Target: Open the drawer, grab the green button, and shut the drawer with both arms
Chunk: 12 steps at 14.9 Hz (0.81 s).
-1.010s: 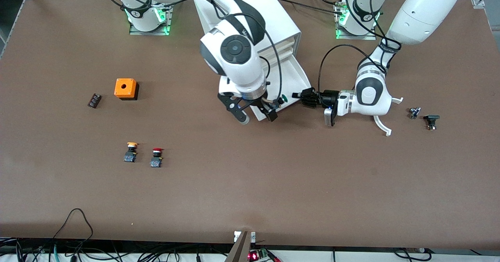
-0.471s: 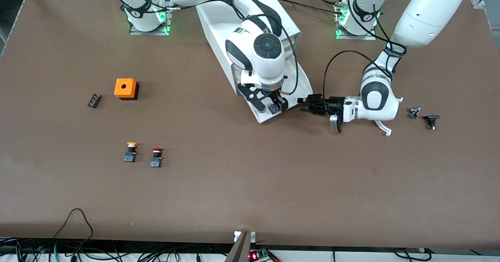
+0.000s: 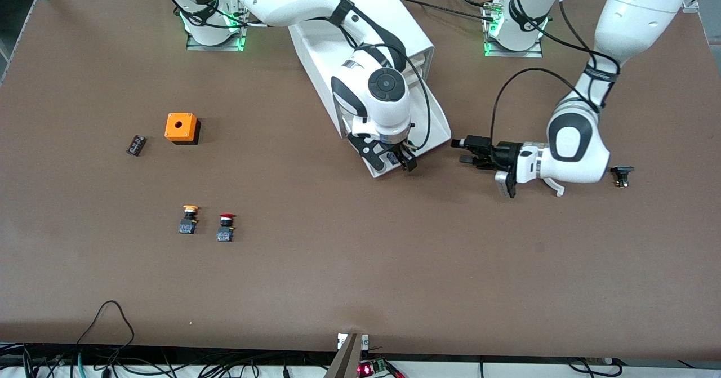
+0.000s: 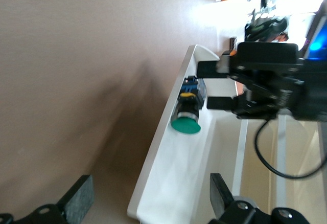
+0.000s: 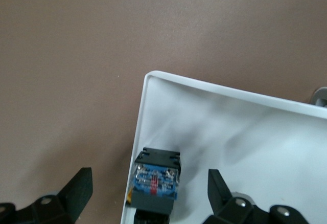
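Observation:
The drawer [image 3: 435, 120] stands pulled out of the white cabinet [image 3: 406, 24]. In it, near the front corner, lies the green-capped button [image 4: 186, 112] on its side. My right gripper [image 3: 391, 158] is open just above the button's bluish block [image 5: 155, 177], without touching it. That gripper [image 5: 148, 189] hides most of the button in the front view. My left gripper [image 3: 462, 150] is open and empty, just off the drawer's side toward the left arm's end. In the left wrist view the left gripper [image 4: 148, 199] looks along the drawer rim [image 4: 153, 152].
An orange box [image 3: 181, 128] and a small black piece [image 3: 136, 145] lie toward the right arm's end. A yellow-capped button [image 3: 190, 219] and a red-capped one [image 3: 226, 226] stand nearer the front camera. A black part [image 3: 622, 174] lies beside the left arm's wrist.
My left gripper has opened and drawn back from the drawer toward the left arm's end. My right gripper has swung over the drawer and come down to just above the button.

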Motion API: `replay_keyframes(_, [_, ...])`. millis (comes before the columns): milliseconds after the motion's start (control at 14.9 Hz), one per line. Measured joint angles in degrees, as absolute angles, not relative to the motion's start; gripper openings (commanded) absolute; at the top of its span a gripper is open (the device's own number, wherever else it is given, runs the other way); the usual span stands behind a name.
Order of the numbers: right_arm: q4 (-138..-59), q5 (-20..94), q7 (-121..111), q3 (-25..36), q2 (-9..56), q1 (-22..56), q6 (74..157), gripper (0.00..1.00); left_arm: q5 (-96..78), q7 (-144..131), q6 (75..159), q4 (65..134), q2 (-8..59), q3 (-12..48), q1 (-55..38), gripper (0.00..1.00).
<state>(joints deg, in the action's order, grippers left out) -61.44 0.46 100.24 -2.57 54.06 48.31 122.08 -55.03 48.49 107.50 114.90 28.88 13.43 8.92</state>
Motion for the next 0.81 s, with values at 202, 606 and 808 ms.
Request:
replay_keyframes(202, [-61.4, 0.5, 100.3, -2.5, 54.7, 48.3, 122.7, 0.63, -46.4, 41.0, 101.3, 109.7, 28.2, 13.4, 12.1, 1.0])
replay_keyframes(606, [-61.2, 0.5, 100.3, -2.4, 54.5, 48.3, 122.7, 0.06, -30.4, 13.7, 92.0, 97.5, 25.2, 14.9, 12.3, 1.0])
replay_keyframes(808, [-60.8, 0.5, 100.3, -2.4, 54.5, 48.3, 122.7, 0.0, -23.0, 4.7, 87.0, 91.7, 24.6, 15.2, 11.6, 1.0])
